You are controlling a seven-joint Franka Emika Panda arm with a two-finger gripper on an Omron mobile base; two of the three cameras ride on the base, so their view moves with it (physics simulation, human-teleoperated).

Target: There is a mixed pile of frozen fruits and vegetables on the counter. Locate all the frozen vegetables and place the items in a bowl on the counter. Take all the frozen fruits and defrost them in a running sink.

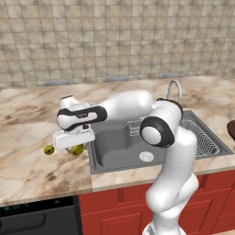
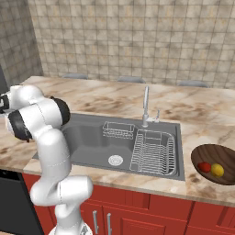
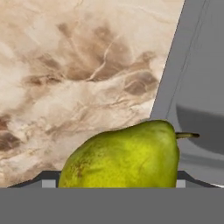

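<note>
gripper [image 1: 73,143] low over counter [image 1: 32,165], left of sink [image 1: 114,151] | pear [image 3: 124,159] between its tips, touching? can't tell, jaws apart | 2nd green fruit [image 1: 48,149] just beside | red + yellow veg in bowl [image 2: 202,153]

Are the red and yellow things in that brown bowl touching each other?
Touching. The right base view shows no strip of bowl between red item and yellow item.
</note>
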